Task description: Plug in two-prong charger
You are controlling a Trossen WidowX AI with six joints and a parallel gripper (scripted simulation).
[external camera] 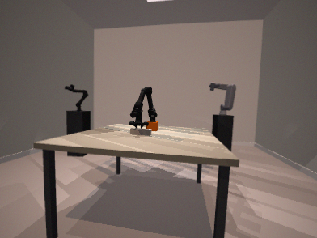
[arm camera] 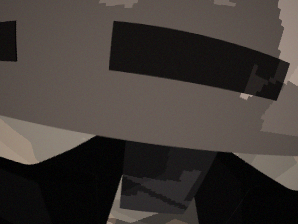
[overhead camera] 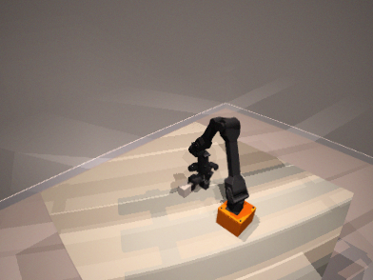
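Note:
The power strip (overhead camera: 185,190) (external camera: 141,132) (arm camera: 65,95) is a pale grey block on the table. In the wrist view it spans the upper part, with a long black rectangle (arm camera: 190,57) on its face and part of another at the left edge. My gripper (overhead camera: 199,184) (external camera: 139,125) (arm camera: 161,133) is low, right at the strip, and shut on the dark charger (arm camera: 160,182). The charger shows between the black fingers, just below the strip's edge in the wrist view. Its prongs are not visible, and I cannot tell whether they are in an outlet.
The arm's orange base (overhead camera: 235,219) (external camera: 152,126) stands on the wooden table (overhead camera: 95,224) (external camera: 109,146), close to the strip. Two other arms stand on dark pedestals (external camera: 78,131) (external camera: 222,127) beyond the table, one on each side.

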